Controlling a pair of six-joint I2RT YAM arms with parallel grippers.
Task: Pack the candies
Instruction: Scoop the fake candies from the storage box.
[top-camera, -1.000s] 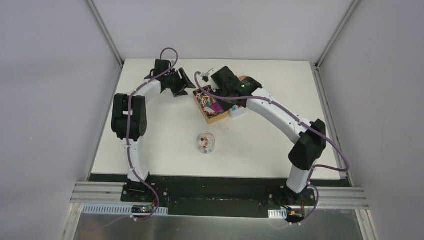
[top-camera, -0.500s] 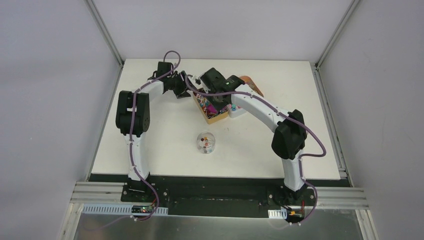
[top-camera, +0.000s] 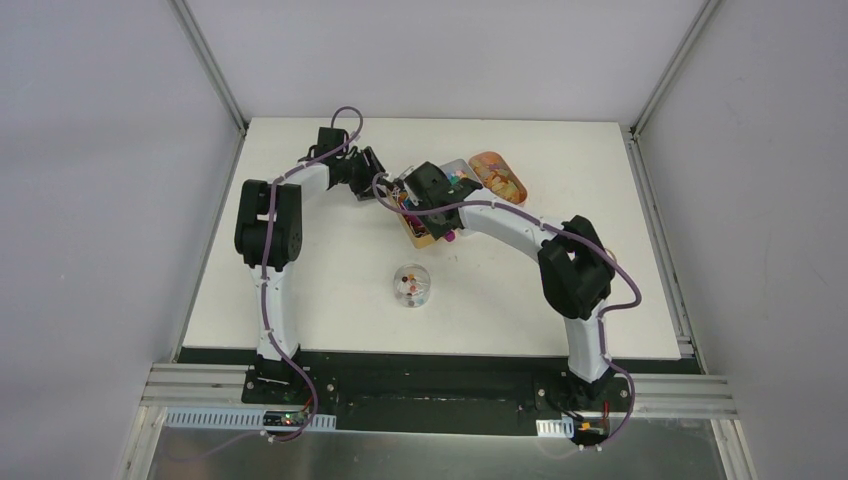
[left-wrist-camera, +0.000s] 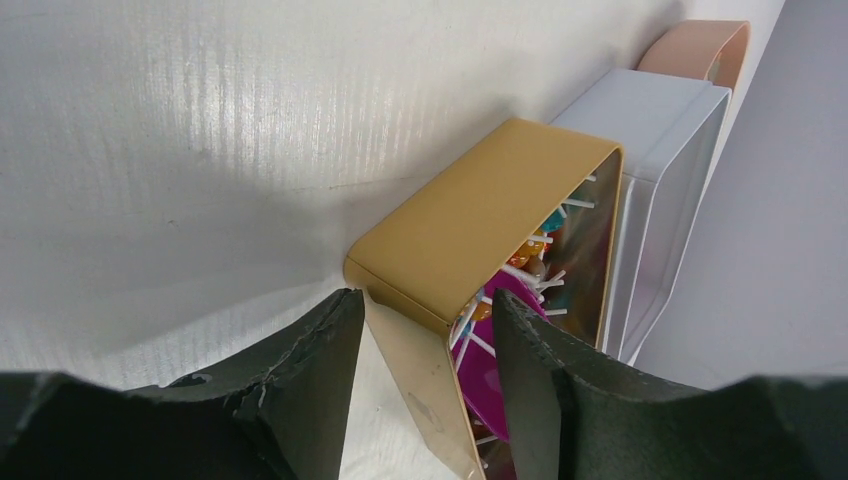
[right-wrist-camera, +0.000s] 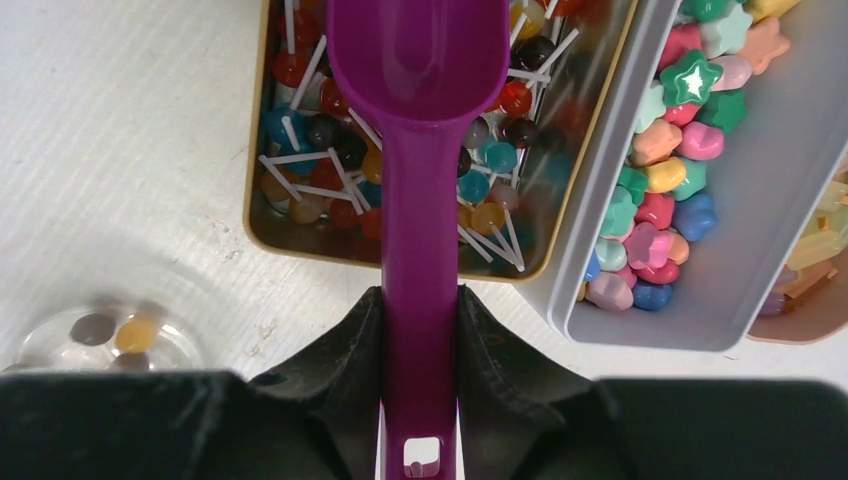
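The candies show in the right wrist view: small lollipops on white sticks (right-wrist-camera: 310, 130) fill a gold tin (right-wrist-camera: 255, 200), and star and flower sweets (right-wrist-camera: 660, 210) lie in a white tray (right-wrist-camera: 590, 290). My right gripper (right-wrist-camera: 420, 300) is shut on the handle of a magenta scoop (right-wrist-camera: 420, 200), whose empty bowl hangs over the lollipops. My left gripper (left-wrist-camera: 428, 310) is open, its jaws straddling a corner wall of the gold tin (left-wrist-camera: 480, 200) with a gap on both sides. From above, both grippers (top-camera: 378, 180) (top-camera: 425, 200) meet at the tin (top-camera: 420, 235).
A small clear bowl (top-camera: 412, 285) holding a few candies stands nearer the arms' bases, also seen as the bowl (right-wrist-camera: 100, 335) at lower left. A peach dish (top-camera: 497, 177) of yellow sweets lies to the right of the white tray (top-camera: 458, 172).
My right arm lowered the scoop over the gold tin. My left gripper came down onto the tin's corner and its jaws narrowed.
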